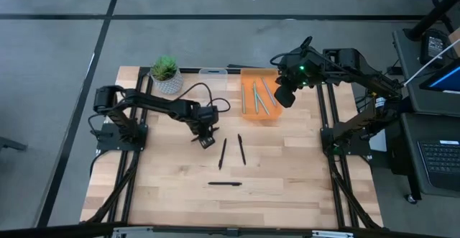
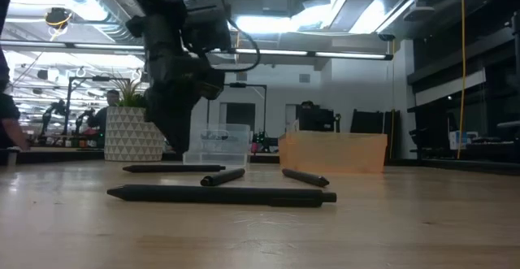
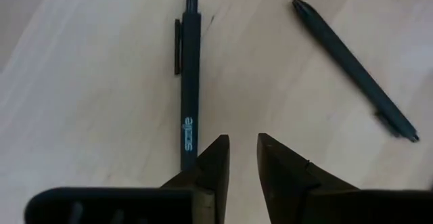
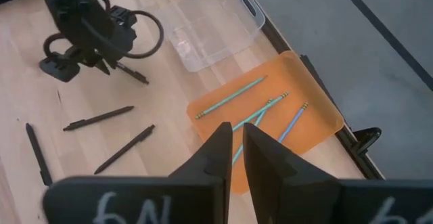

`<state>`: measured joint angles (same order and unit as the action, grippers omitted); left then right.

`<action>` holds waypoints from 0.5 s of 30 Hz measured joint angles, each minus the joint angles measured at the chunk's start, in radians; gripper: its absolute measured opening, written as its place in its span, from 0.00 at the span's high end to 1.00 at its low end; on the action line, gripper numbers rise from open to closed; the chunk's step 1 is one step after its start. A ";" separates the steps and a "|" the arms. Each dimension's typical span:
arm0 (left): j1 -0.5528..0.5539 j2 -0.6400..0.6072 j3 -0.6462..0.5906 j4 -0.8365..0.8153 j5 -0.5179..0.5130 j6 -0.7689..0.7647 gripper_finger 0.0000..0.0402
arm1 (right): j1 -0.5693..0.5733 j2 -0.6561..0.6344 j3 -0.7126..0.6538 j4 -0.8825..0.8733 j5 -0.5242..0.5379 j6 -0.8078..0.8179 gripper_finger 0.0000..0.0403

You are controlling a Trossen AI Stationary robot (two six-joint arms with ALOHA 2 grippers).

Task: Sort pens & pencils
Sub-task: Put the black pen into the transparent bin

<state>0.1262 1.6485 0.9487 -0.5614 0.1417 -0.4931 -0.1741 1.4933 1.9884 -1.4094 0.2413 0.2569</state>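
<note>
Hovering low over the wooden table (image 1: 165, 195), the left gripper (image 1: 206, 139) sits left of centre with its fingers (image 3: 215, 162) a narrow gap apart and nothing between them. In the left wrist view a black pen (image 3: 189, 82) with pale lettering on its barrel lies on the wood just beside the left fingertip, running away from it; its near end slips behind that finger, so I cannot tell whether they touch. A second black pen (image 3: 355, 68) lies at a slant, apart from the fingers on the other side.

From overhead, two black pens stand close together near the table's middle: one (image 1: 223, 153) just right of the left gripper, and another (image 1: 242, 149) a little farther right. A third (image 1: 225, 184) lies crosswise nearer the front edge, well apart from both grippers. The right wrist view shows a fourth black pen (image 4: 130, 72) right at the left gripper, though whether it rests on the table there I cannot tell.

The right gripper (image 1: 285, 94) hangs above the right edge of the orange tray (image 1: 248, 76) at the back of the table, its fingers (image 4: 215, 158) nearly together and holding nothing. In the tray lie pale teal-green pencils (image 4: 230, 97), fanned at slight angles; part of them is hidden behind the right fingers. A clear plastic bin (image 4: 216, 22) stands just beside the tray, and a small potted plant (image 1: 166, 75) sits at the back left corner.
</note>
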 joint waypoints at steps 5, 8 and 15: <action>0.022 0.023 0.003 -0.020 -0.019 0.017 0.83 | 0.000 0.000 0.000 0.001 0.000 -0.004 0.90; 0.033 0.020 0.004 -0.024 -0.028 0.033 0.83 | 0.000 0.000 0.000 0.002 -0.001 -0.005 0.90; 0.051 0.020 0.003 -0.034 -0.048 0.060 0.83 | 0.000 0.000 0.000 0.004 -0.007 -0.008 0.90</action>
<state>0.1768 1.6688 0.9520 -0.5955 0.0937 -0.4335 -0.1741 1.4933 1.9884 -1.4055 0.2347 0.2489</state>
